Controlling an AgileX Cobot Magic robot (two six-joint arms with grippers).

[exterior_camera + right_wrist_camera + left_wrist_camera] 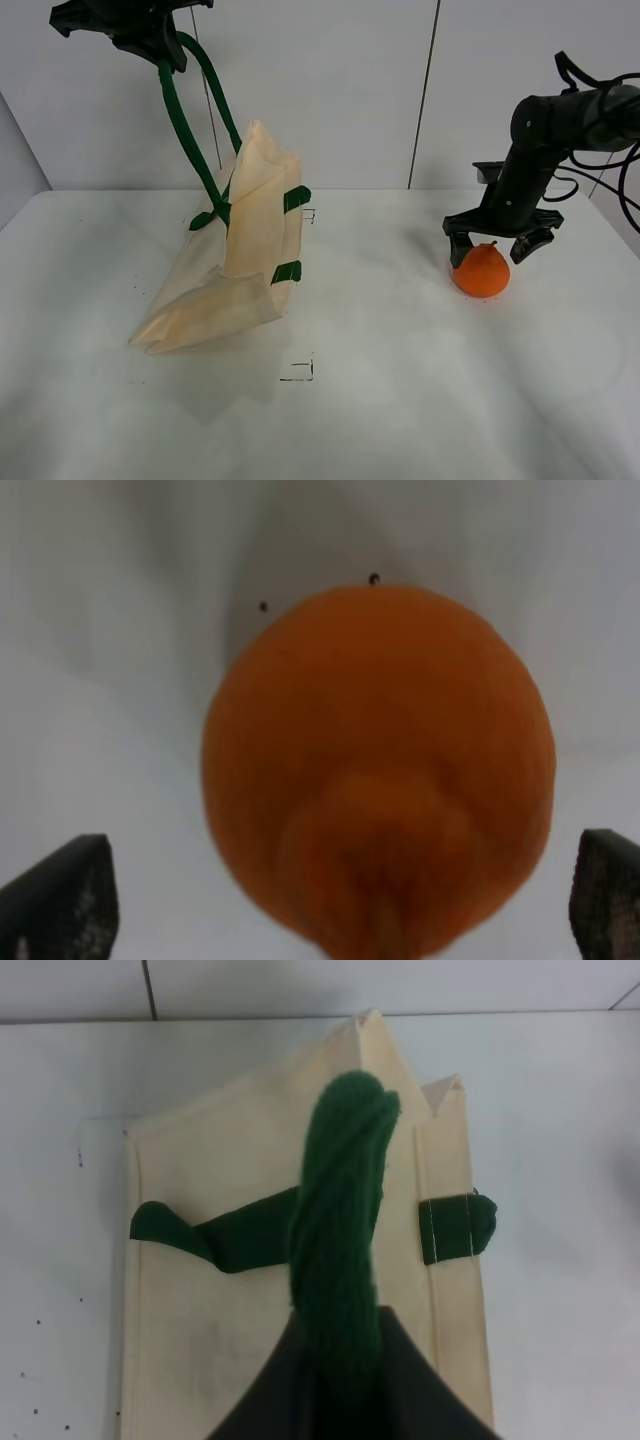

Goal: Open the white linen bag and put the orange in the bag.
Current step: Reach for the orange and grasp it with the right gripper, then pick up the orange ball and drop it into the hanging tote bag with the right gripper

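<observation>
the task is judged to be in its early half. the white bag [245, 250] is found at about 9 o'clock on the table [400, 410] in the high view, with its bottom edge resting on the surface and its top drawn up toward 11 o'clock. it is hung by one green handle [190, 110], on which the left gripper [160, 48] is clenched high above the table. in the left wrist view the handle is seen running into the dark jaws, with the bag below it. two green tabs [297, 198] are seen along the rim, which is turned toward 3 o'clock. the panels appear slightly parted there, but how wide the mouth stands cannot be told, so the opening is counted as begun and not shown as finished.

the orange [481, 272] is seen at about 3 o'clock on the table, well apart from the bag, with its stem up. the right gripper [494, 248] is set low over it with its jaws spread to either side. in the right wrist view a gap is left between each finger [60, 905] and the orange, so nothing is grasped. by this reading, the orange is yet to be clamped, lifted, carried toward 9 o'clock and released into the bag.
</observation>
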